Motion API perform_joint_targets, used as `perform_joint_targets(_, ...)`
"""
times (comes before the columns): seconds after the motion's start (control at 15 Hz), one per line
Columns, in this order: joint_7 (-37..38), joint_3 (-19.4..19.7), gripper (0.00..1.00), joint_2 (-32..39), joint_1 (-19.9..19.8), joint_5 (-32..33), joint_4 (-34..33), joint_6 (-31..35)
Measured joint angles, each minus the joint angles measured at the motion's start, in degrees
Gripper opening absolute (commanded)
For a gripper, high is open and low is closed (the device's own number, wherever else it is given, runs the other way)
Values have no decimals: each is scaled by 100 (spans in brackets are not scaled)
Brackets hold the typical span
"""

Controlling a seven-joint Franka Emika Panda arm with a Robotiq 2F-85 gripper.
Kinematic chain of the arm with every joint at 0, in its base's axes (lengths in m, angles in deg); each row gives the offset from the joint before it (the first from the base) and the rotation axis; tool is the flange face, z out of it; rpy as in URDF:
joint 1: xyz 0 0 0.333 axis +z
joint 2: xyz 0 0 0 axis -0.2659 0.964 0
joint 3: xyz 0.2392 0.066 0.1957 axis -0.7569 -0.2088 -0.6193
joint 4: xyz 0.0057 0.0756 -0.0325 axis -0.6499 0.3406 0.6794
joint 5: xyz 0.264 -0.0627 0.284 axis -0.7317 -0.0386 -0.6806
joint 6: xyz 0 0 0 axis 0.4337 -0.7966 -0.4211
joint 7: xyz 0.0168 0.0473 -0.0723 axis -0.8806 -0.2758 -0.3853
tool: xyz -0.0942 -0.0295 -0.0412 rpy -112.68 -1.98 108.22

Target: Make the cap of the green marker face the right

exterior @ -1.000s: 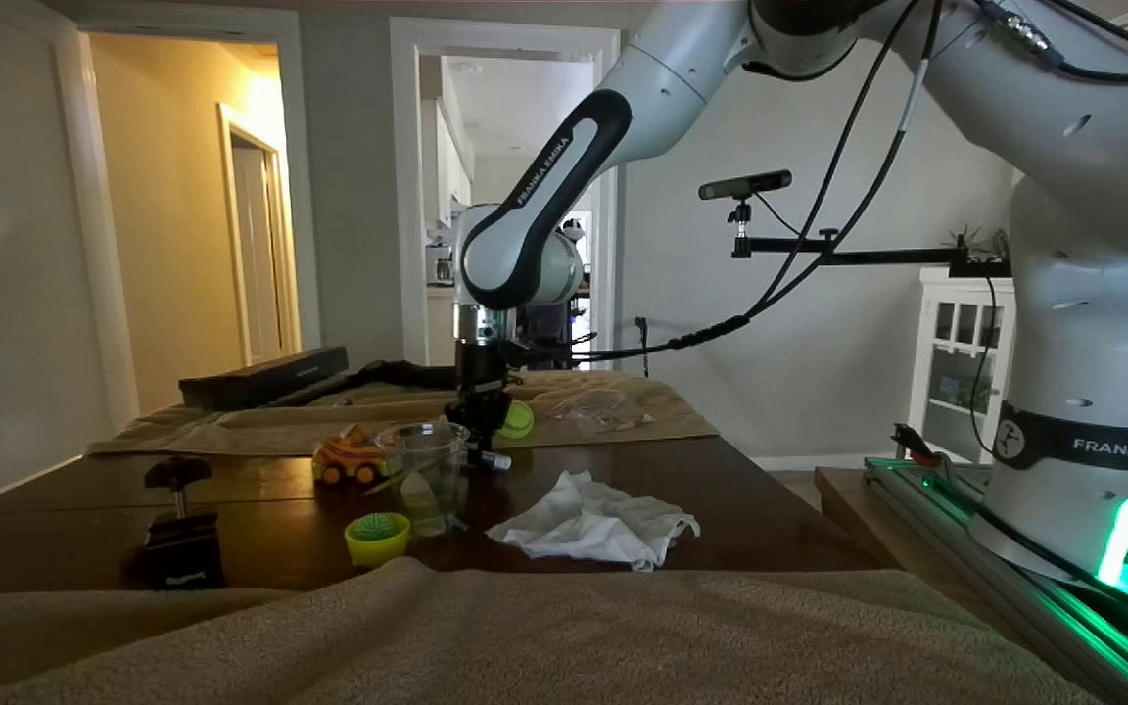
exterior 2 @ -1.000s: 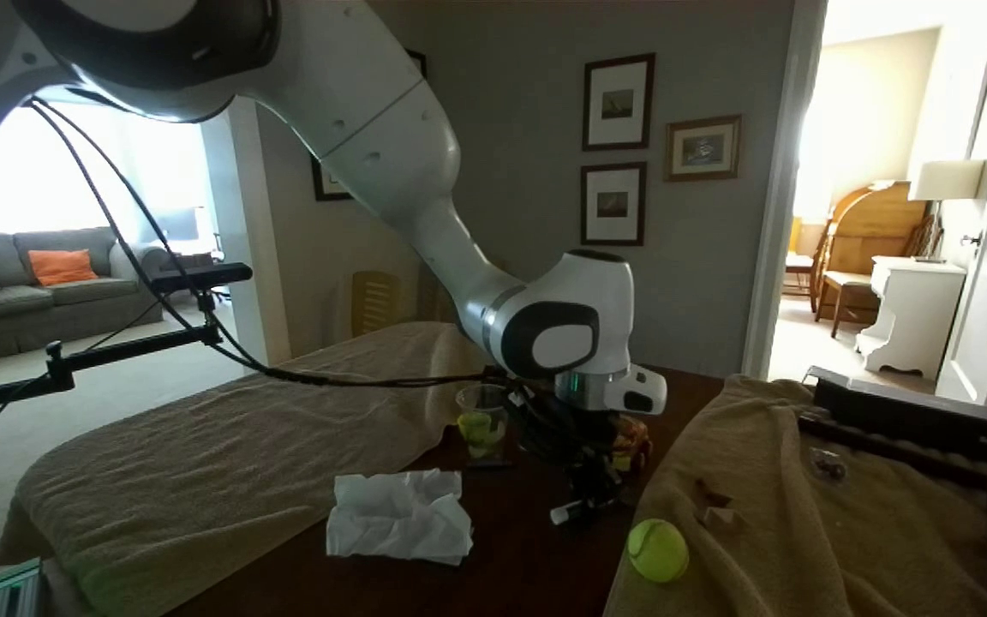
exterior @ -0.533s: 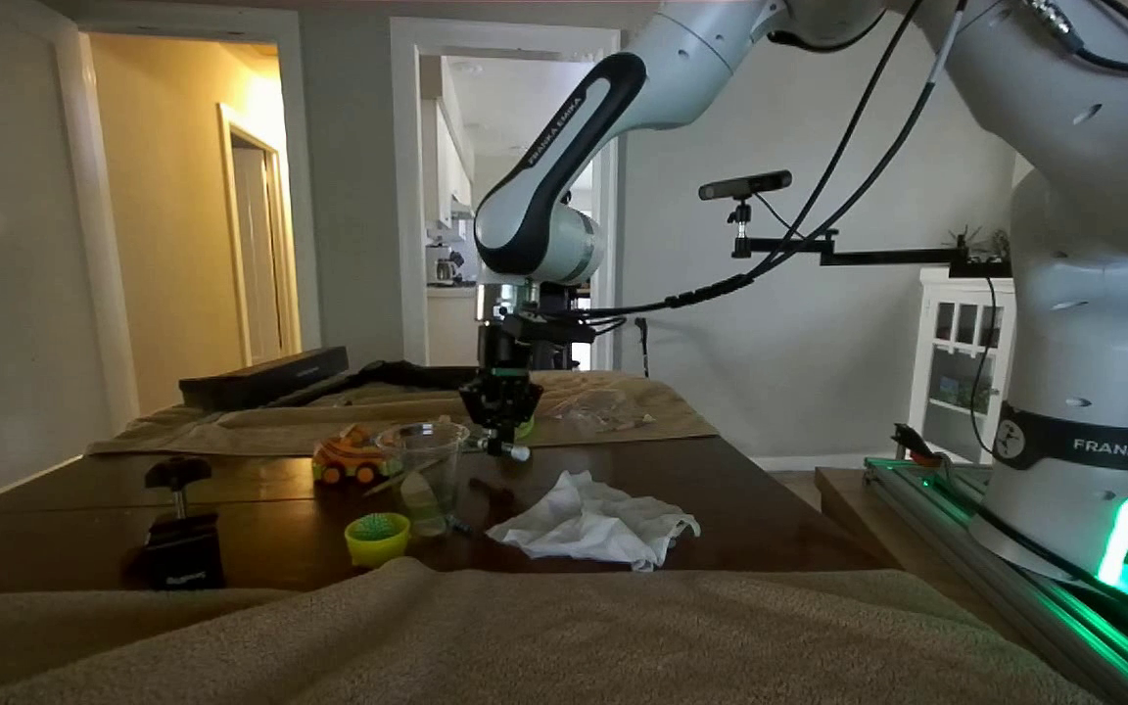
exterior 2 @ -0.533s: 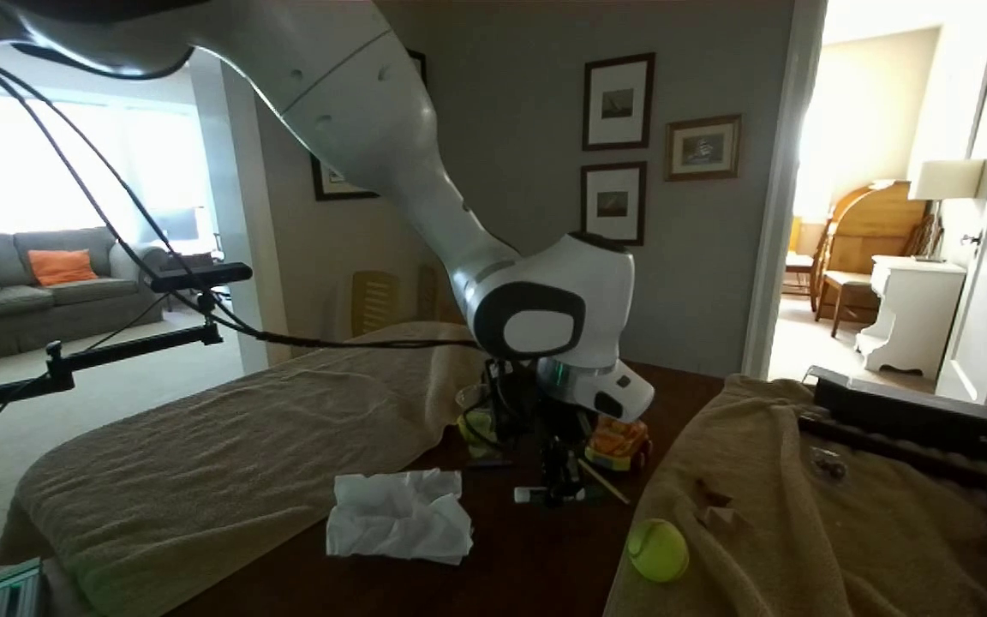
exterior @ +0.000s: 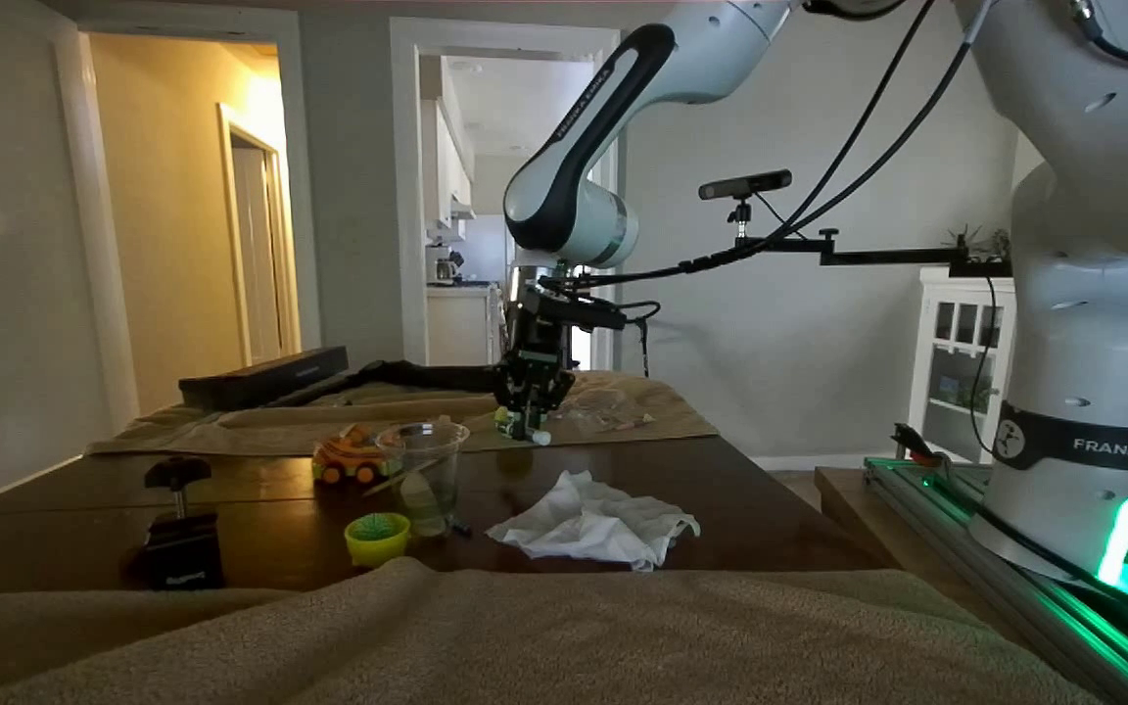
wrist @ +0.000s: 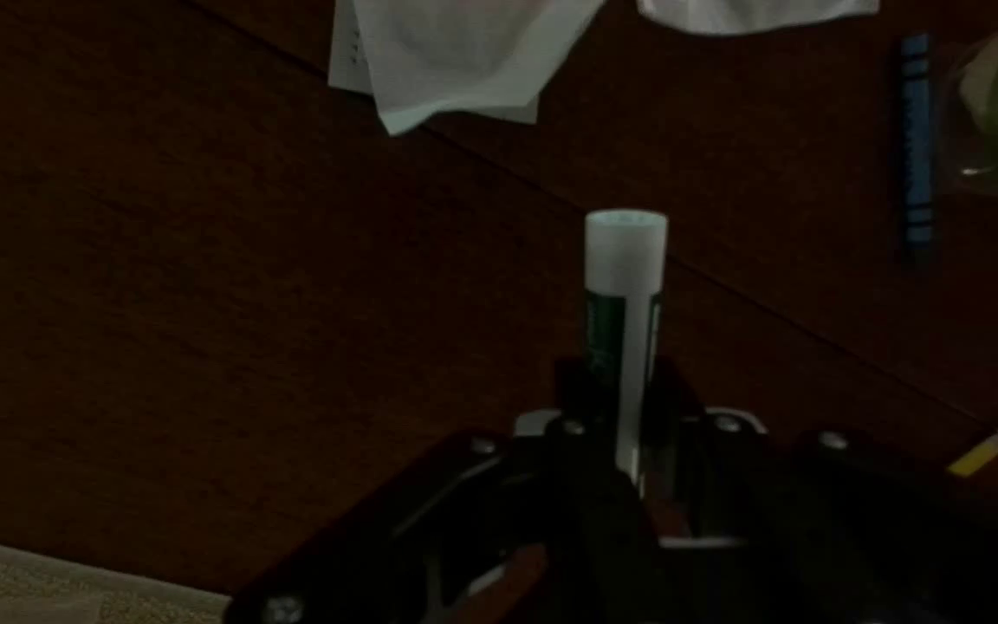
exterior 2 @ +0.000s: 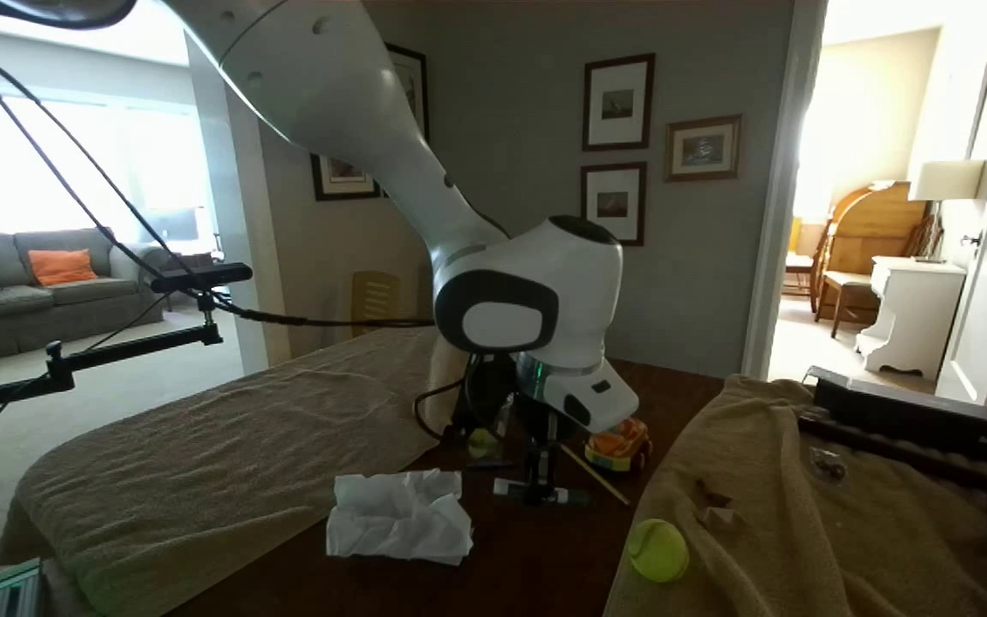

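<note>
In an exterior view I see crumpled white paper tissue (exterior 2: 399,517) left of lower centre. At lower centre, a green-and-white cylindrical marker (exterior 2: 509,488) is pinched in the fingers of the black gripper (exterior 2: 539,494), white end left, dark green end right. Further right: orange-and-yellow toy truck (exterior 2: 619,446); lower, yellow-green tennis ball (exterior 2: 659,550).

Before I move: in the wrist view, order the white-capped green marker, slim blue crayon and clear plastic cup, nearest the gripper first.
1. Green marker: held in the gripper.
2. Blue crayon: upper right.
3. Clear cup: right edge, past the crayon.
</note>
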Motion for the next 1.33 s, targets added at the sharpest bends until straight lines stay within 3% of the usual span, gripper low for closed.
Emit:
perform_joint_targets(0.07, 3, 0, 5, -15, 0, -4, 22, 0)
perform_joint_targets(0.4, 216, -1, 5, 46, 7, -204, 10, 308)
perform_joint_targets(1.0, 1879, 13, 5, 468, 179, -1005, 8, 1705)
perform_joint_targets(1.07, 2140, 34, 20, 549, 246, -1039, 9, 1858)
perform_joint_targets(1.2, 2606, 59, 20, 689, 375, -1081, 10, 2104)
perform_joint_targets(1.27, 2710, 62, 5, 728, 414, -1090, 10, 2161)
perform_joint_targets(1.33, 2755, 71, 5, 747, 437, -1100, 10, 2181)
